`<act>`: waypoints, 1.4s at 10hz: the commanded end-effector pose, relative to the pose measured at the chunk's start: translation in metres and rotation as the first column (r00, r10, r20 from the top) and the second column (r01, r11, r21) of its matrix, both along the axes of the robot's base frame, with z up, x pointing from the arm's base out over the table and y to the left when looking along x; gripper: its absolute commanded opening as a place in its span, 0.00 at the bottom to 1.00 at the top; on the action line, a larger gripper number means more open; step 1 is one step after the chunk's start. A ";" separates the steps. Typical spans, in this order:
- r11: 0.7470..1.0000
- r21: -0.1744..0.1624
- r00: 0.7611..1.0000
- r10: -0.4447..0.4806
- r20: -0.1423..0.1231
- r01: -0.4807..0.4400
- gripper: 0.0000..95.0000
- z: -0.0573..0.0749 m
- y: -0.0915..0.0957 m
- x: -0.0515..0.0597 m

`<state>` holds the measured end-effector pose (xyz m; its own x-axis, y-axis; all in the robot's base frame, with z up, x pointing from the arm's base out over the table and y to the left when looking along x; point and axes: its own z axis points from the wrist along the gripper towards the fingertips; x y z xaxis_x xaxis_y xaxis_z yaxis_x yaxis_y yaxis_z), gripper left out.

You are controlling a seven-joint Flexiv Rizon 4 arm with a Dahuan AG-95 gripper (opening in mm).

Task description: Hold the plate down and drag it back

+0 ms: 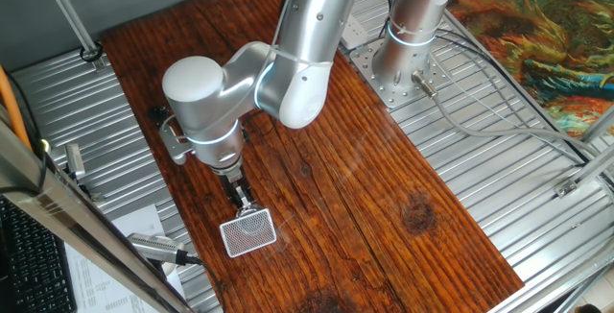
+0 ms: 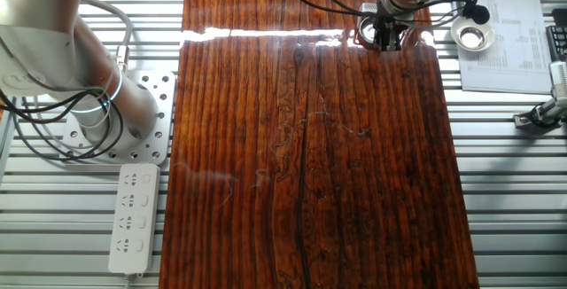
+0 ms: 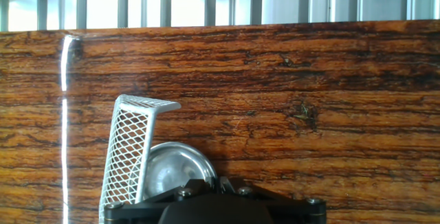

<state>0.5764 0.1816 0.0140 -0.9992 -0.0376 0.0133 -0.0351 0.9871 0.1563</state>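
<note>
Gripper down on the plate near the table edge

The gripper fills the bottom of the hand view, its fingertips hidden, so I cannot tell how wide it stands. Just past it lies the plate, small and silver, tucked against the lattice card. Both sit on the wooden table, close to its edge

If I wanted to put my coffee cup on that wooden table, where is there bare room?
Most of the wooden table is bare: the whole stretch from the arm's base plate to the opposite end. It is crowded only at the edge where the gripper stands over the card and the plate.
</note>
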 end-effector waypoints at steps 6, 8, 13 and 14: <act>1.000 0.001 1.000 -0.001 0.000 0.001 0.00 0.000 -0.002 0.000; 1.000 0.000 1.000 0.000 0.000 0.000 0.00 0.000 -0.002 0.000; 1.000 0.000 1.000 0.005 0.000 -0.005 0.00 0.001 -0.006 0.001; 1.000 -0.001 1.000 0.005 0.000 -0.005 0.00 0.000 -0.007 0.001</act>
